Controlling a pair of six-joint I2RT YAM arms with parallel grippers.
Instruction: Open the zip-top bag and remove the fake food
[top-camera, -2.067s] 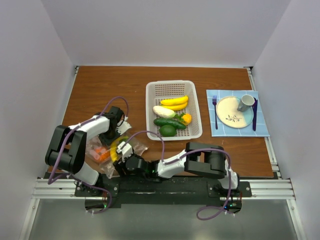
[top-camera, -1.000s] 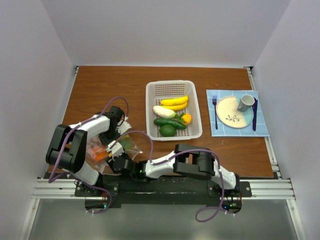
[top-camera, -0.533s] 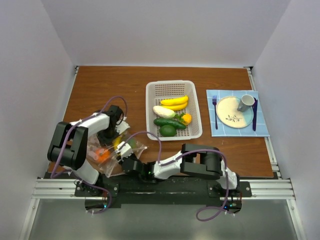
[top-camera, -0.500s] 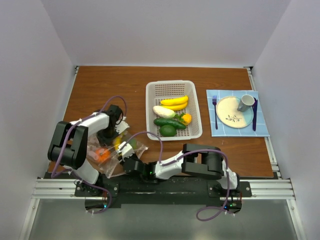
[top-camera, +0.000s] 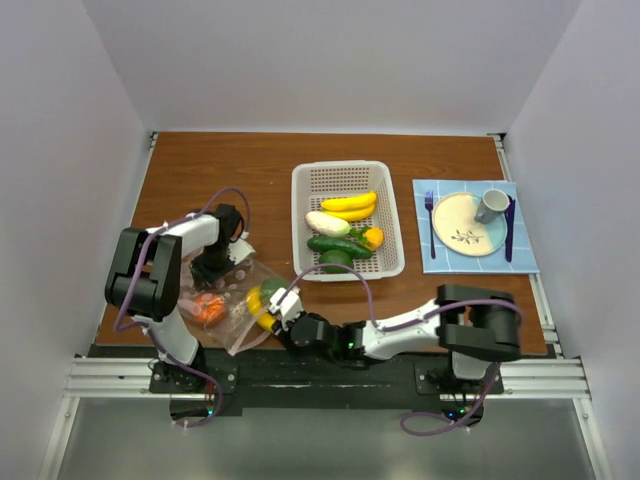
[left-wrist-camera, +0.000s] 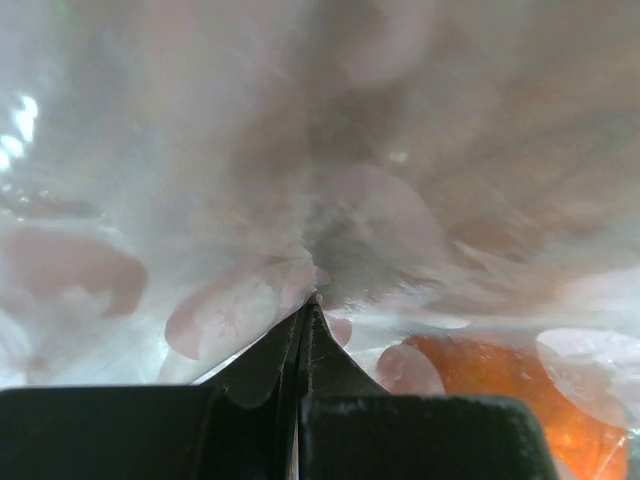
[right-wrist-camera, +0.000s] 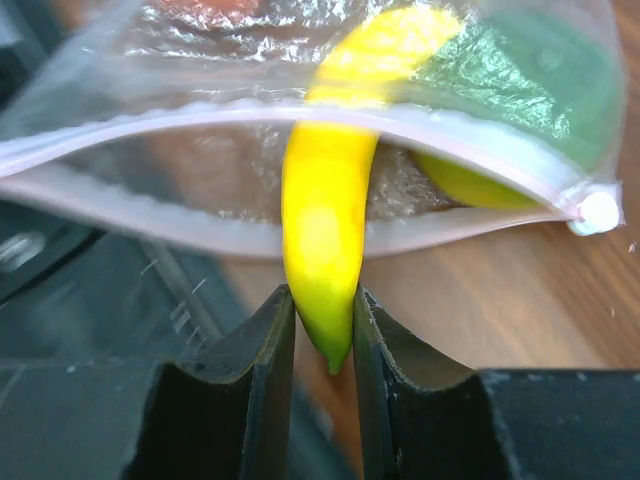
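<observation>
Banana (right-wrist-camera: 322, 230) clamped in right end effector (right-wrist-camera: 322, 300) (left end effector (left-wrist-camera: 303, 315) pinched shut on zip-top bag (left-wrist-camera: 300, 150))

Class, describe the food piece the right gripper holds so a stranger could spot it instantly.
Start at the brown table's near-left corner, where the zip-top bag lies. At its open mouth, the right gripper pinches a yellow banana. Unlike the green piece and orange piece inside, it sticks halfway out.

My left gripper (left-wrist-camera: 303, 314) pinched the zip-top bag (left-wrist-camera: 320, 150) at its far side — my right gripper (right-wrist-camera: 323, 325) clamped the banana (right-wrist-camera: 322, 225) at its mouth.
</observation>
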